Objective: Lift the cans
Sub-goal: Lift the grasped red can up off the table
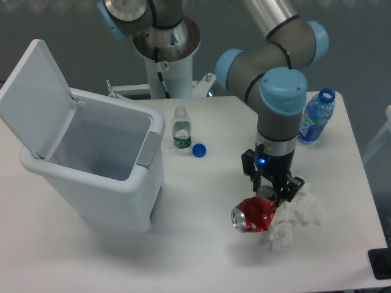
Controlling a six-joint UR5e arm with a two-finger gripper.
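The crushed red can (pixel 252 215) with silver ends hangs tilted over the front right of the white table (pixel 201 256), its silver bottom facing the front left. My gripper (pixel 272 190) points straight down onto the can's upper end. The fingers stand on either side of that end and look closed on it. A soft shadow lies on the table just below the can, so the can is raised.
Crumpled white paper (pixel 299 215) lies on the table, below and to the right of the can. A white bin (pixel 98 162) with its lid open stands at the left. A clear bottle with a green label (pixel 181 129) and a blue cap (pixel 198 149) sit mid-table. A blue water bottle (pixel 316 119) stands at the back right.
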